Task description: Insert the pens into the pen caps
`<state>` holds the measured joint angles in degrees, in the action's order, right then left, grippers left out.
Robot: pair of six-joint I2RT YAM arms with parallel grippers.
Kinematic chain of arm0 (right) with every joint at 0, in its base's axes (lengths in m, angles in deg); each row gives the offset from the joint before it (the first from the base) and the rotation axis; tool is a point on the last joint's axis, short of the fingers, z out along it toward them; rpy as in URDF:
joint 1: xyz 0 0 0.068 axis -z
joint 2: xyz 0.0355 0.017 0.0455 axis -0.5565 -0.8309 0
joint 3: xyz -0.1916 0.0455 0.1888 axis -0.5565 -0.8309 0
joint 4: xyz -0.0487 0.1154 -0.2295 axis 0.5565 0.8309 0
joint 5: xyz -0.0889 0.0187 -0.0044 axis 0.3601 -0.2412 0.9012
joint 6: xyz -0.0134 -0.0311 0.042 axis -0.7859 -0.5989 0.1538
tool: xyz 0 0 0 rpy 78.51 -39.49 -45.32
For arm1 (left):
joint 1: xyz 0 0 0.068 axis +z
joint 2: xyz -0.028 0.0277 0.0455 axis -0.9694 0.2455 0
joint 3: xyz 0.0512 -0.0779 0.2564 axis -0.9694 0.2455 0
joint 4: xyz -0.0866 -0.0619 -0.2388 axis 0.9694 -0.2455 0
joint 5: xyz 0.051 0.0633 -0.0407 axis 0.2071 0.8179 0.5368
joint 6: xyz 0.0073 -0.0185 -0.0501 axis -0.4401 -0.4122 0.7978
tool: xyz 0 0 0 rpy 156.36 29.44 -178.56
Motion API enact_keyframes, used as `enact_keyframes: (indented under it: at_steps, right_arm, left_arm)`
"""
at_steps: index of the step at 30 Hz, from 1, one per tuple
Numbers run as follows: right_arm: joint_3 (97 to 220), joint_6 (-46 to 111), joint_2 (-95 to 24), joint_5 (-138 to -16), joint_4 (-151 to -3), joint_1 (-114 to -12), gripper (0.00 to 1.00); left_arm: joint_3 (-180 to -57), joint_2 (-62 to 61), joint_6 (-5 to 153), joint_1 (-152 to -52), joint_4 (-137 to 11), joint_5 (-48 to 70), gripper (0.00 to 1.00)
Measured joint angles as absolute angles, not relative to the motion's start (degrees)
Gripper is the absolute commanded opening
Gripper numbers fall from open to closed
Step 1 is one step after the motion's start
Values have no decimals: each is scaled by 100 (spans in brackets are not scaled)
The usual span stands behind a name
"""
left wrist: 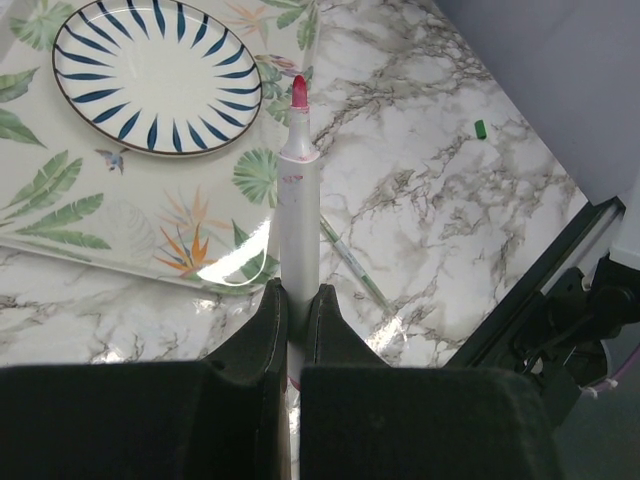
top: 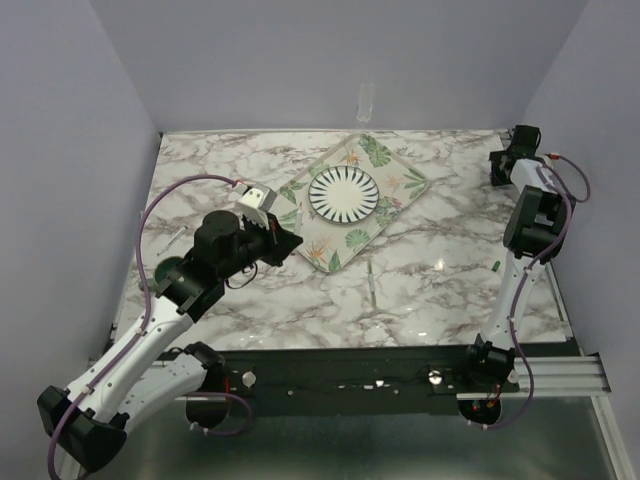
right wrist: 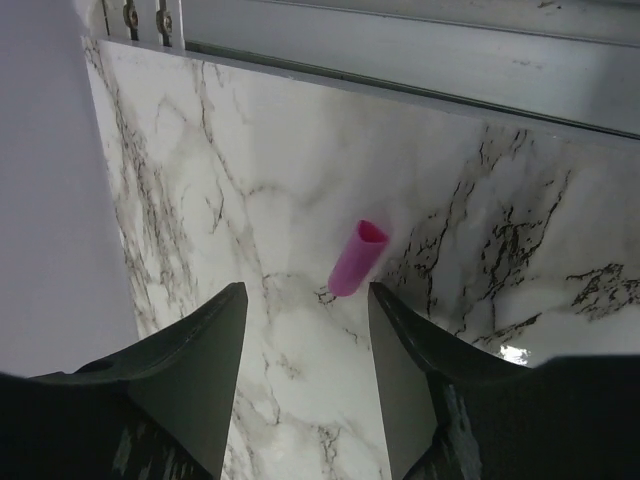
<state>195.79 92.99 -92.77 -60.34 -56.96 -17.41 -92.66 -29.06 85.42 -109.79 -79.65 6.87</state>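
While right gripper (right wrist: 306, 292) agape near pink cap (right wrist: 357, 258), left gripper (left wrist: 297, 300) tight around pen (left wrist: 298, 190).

Table (top: 440, 290): white marble pattern with grey veins; glare spots on the near half.
Tray (top: 395, 178): rectangular, pale, printed with green leaves and orange flowers. It lies flat on the far half of the table, turned corner-on to the near edge.
Plate (top: 343, 194): round, white, with dark blue radial strokes and a thin dark edge. It sits on the tray, about at its centre.
Walls (top: 330, 50): plain pale lilac, on the left, far and right sides of the table.
Rail (top: 560, 372): aluminium extrusion along the near table edge.
Green piece (top: 497, 264): small, on bare marble at the right, well apart from the tray.
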Motion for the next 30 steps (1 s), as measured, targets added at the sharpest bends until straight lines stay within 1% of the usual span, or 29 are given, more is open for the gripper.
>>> enact_keyframes:
  at_steps: [6,12,15,18,21,27,29,30]
  right_arm:
    - [19115,10093,-9142,-6088,-5993,-1682,59]
    - [18976,10272,-9081,-6088,-6109,-1682,57]
    - [18954,10453,-9072,-6086,-6061,-1682,51]
    - [18949,10648,-9067,-6079,-5934,-1682,49]
    - [19063,10945,-9067,-6071,-5475,-1682,42]
    - [19124,11013,-9063,-6079,-5274,-1684,40]
    - [19085,10921,-9039,-6097,-5350,-1684,37]
    - [18923,10792,-8973,-6130,-5619,-1684,34]
  left_arm:
    - [-9266,-2827,8542,-10979,-7954,705,0]
    - [-9266,-2814,8542,-10979,-7930,705,0]
    - [-9266,-2814,8542,-10979,-7928,709,0]
    - [-9266,-2814,8539,-10979,-7928,751,0]
    - [-9264,-2814,8539,-10979,-7928,810,0]
    - [-9264,-2814,8539,-10979,-7923,832,0]
    - [-9264,-2805,8539,-10979,-7921,832,0]
    - [-9264,-2799,8539,-10977,-7921,832,0]
